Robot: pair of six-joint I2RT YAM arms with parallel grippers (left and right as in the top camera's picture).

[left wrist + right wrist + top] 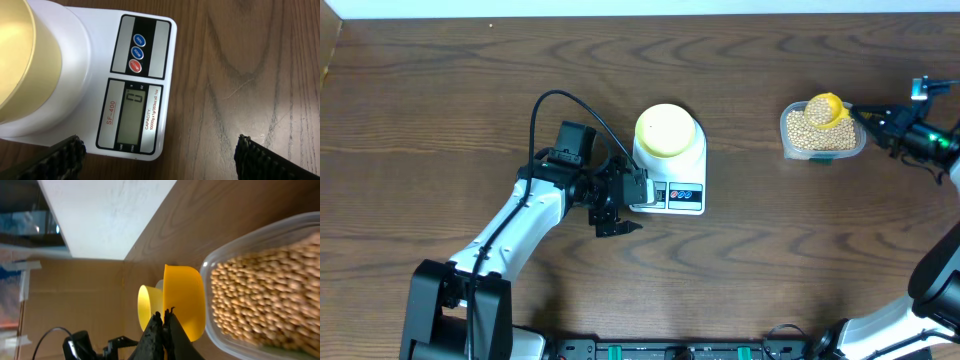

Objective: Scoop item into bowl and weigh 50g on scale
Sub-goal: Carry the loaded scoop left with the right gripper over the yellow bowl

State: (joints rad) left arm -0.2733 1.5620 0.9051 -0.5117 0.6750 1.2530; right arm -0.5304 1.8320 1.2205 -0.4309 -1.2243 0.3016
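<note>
Okay, left gripper [618, 222]: jaws spread as wide as they go, holding nothing, hanging just off the front edge of the scale [682, 197] without touching it.
right gripper [868, 116]: jaws pressed together, pinching the yellow scoop [828, 107] over at the clear tub [848, 148].
beans [808, 130]: tan, round, piled in the tub close to its rim, and the scoop's cup is held in the air above the tub, clear of them.
bowl [667, 130]: pale yellow-green, upright on the scale's platform, well apart from the tub. Its inside shows plain yellow from overhead.
left wrist only: the display reads zero, with "SF-400" printed beside it and two blue buttons plus a red one above. The black ribbed fingertips [67, 152] sit at the bottom corners, far apart, with the scale's front corner between them.
right wrist only: the scoop is side-on right at the jaw tips, just beside the tub wall. The beans are a bit blurred, and I can't tell if anything's in the scoop.
overhead only: the whole layout, with the scale mid-worktop, the tub off to the right and one arm at each.
worktop [440, 100]: dark brown wood grain.
room: the right wrist view catches a white panel, a brownish cardboard-looking surface and a bit of blue tape past the worktop, all out of focus.
</note>
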